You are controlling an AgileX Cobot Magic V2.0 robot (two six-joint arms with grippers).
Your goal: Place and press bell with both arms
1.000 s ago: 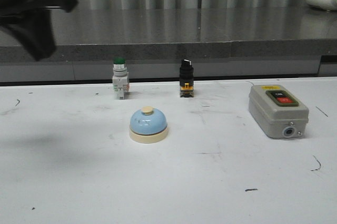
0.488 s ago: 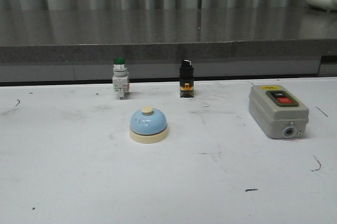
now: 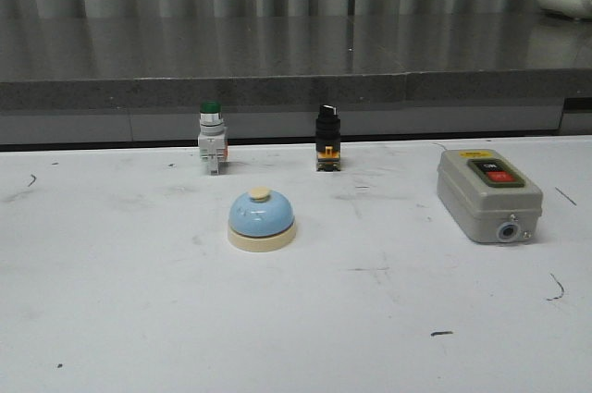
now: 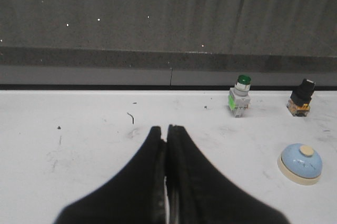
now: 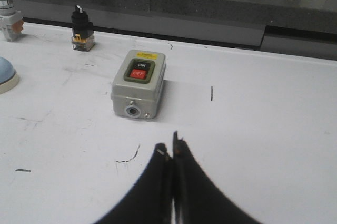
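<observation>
The light-blue bell (image 3: 262, 220) with a cream base and cream button stands upright on the white table (image 3: 139, 319), left of centre. It also shows in the left wrist view (image 4: 300, 163), and its edge shows in the right wrist view (image 5: 6, 76). Neither arm is in the front view. My left gripper (image 4: 165, 128) is shut and empty, above bare table well off to the bell's side. My right gripper (image 5: 171, 146) is shut and empty, above bare table on the near side of the grey switch box (image 5: 139, 90).
The grey switch box (image 3: 488, 193) with red and black buttons sits at the right. A green-capped pushbutton (image 3: 211, 137) and a black selector switch (image 3: 327, 137) stand at the back of the table. A dark grey ledge (image 3: 296, 88) runs behind the table.
One second ago a black arm filled the upper left of the front view. It has moved out of that view. The bell and the switches have not moved.
</observation>
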